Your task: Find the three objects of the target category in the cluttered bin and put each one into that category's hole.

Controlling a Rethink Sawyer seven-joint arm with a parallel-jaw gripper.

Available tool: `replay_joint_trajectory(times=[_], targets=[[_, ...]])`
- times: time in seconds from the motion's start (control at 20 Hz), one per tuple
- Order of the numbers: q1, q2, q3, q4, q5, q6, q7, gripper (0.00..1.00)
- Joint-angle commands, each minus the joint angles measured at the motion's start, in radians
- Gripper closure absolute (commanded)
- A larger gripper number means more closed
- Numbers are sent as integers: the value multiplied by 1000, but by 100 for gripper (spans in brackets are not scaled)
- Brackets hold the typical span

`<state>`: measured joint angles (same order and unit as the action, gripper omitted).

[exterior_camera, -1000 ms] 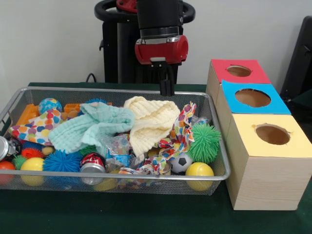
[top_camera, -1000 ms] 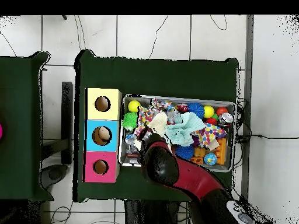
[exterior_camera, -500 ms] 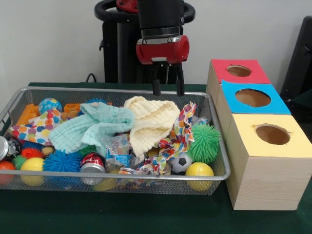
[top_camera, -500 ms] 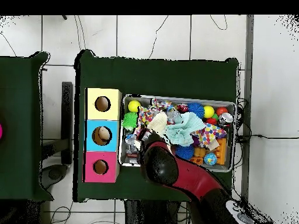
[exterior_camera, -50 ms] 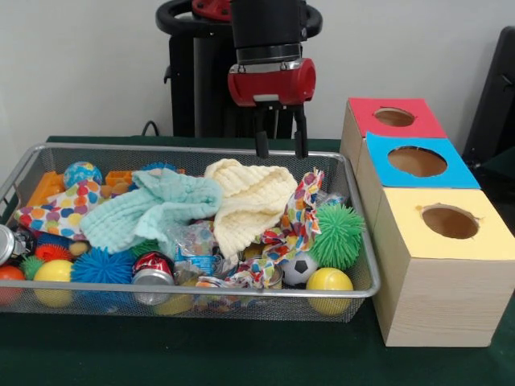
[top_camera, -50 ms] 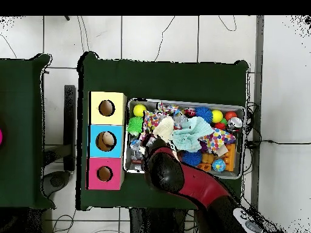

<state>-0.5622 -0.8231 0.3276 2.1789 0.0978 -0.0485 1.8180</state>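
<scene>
My gripper [exterior_camera, -50 ms: 279,148] hangs open above the far edge of the wire bin [exterior_camera, -50 ms: 193,298], just over the cream cloth [exterior_camera, -50 ms: 251,199], with nothing between its fingers. In the overhead view the arm [top_camera, -50 ms: 182,182] covers the gripper. The bin holds a mint cloth [exterior_camera, -50 ms: 153,206], a patterned cloth [exterior_camera, -50 ms: 294,225], a green spiky ball [exterior_camera, -50 ms: 338,235], a blue spiky ball [exterior_camera, -50 ms: 102,266], yellow balls [exterior_camera, -50 ms: 329,281], a small soccer ball [exterior_camera, -50 ms: 300,268] and a can [exterior_camera, -50 ms: 152,269]. Beside the bin stand three boxes with holes: red [exterior_camera, -50 ms: 393,117], blue [exterior_camera, -50 ms: 416,161] and yellow [exterior_camera, -50 ms: 449,221].
Orange blocks [exterior_camera, -50 ms: 47,187] and a blue patterned ball [exterior_camera, -50 ms: 82,172] lie at the bin's far left corner. A silver can [exterior_camera, -50 ms: 6,243] sits at the left wall. The boxes [top_camera, -50 ms: 106,140] stand in a row against the bin's side on the green table [top_camera, -50 ms: 164,76].
The gripper went from shut to open and shifted slightly right above the bin's far edge. The objects in the bin have not moved.
</scene>
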Motion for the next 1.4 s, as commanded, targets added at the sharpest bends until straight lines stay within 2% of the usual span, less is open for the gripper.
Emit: replay_joint_trajectory(times=[0.05,0.35,0.55,0.85,1.05,1.2,1.4], targets=[[19,10,-8,-89,17,77,129,0],[9,3,-10,-131,34,114,118,0],[37,16,-47,-160,45,137,113,0],[136,69,-163,-223,72,100,132,0],[161,79,-193,-233,74,82,143,0],[130,89,-151,-211,70,26,180,0],[90,165,-92,-199,36,-91,219,0]])
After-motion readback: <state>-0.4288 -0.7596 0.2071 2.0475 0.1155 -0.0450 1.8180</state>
